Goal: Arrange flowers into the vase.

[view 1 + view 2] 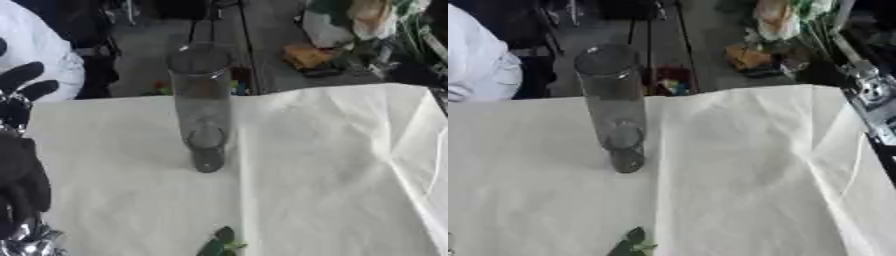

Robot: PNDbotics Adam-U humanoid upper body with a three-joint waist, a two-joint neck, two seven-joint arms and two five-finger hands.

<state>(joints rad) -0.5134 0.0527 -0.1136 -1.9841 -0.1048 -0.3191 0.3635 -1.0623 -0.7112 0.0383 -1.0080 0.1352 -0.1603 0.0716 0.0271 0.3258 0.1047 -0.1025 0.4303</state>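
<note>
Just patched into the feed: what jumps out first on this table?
A tall grey glass vase stands upright near the middle of the white tablecloth, with no flowers in it. A few green leaves poke in at the near edge. The left hand, black, shows at the left edge.

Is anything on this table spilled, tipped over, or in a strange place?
Nothing is spilled or tipped. The glass vase stands upright and empty on the white cloth. Only green leaves show at the near edge. The cloth is creased, not torn.

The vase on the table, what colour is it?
The vase is see-through, smoky grey glass; best seen in the left eye view.
</note>
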